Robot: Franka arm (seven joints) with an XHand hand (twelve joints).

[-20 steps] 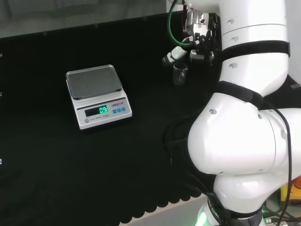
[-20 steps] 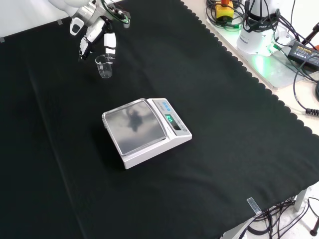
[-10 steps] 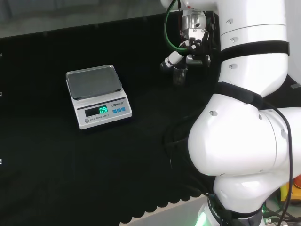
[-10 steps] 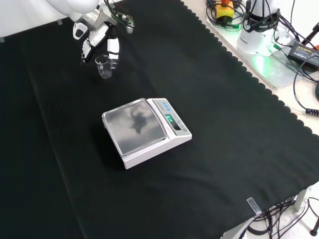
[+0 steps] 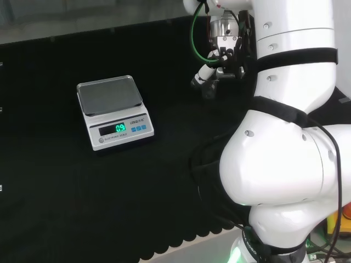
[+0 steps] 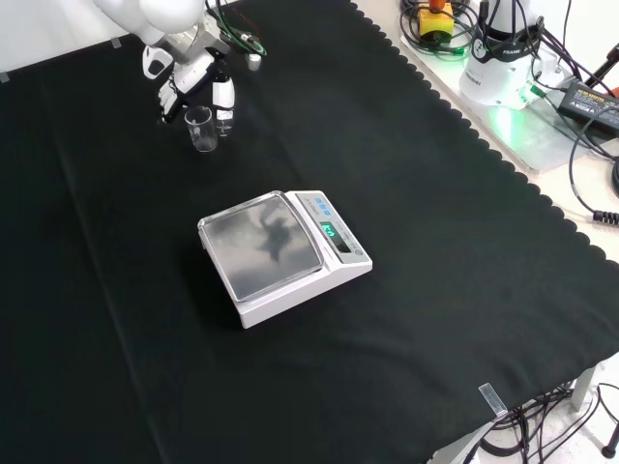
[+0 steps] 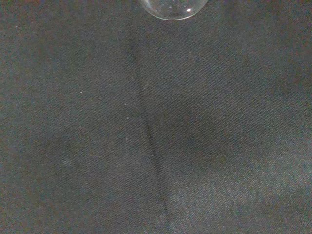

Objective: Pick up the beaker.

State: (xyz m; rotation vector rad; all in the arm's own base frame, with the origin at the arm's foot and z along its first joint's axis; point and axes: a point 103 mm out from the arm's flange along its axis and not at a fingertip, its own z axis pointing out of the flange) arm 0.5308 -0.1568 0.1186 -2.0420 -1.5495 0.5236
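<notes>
A small clear beaker (image 6: 202,130) stands upright on the black cloth, far from the front edge and up left in the front view. The hand (image 6: 196,75) hovers right above and behind it, open, with one white finger (image 6: 223,96) hanging beside the beaker's right and others (image 6: 168,95) at its left. In the head view the beaker (image 5: 208,91) sits just under the hand (image 5: 224,59), and a finger (image 5: 200,77) reaches down by its rim. In the wrist view the beaker's round glass edge (image 7: 170,8) shows close against the cloth.
A white electronic scale (image 6: 280,251) with a steel pan and a lit green display stands mid-cloth, nearer than the beaker; the head view has the scale (image 5: 112,112) to the left. The arm's base and cables (image 6: 503,58) lie beyond the cloth's scalloped edge.
The hand has come down over the beaker, so its fingers now hang on both sides of it. Beaker and scale have not moved.
</notes>
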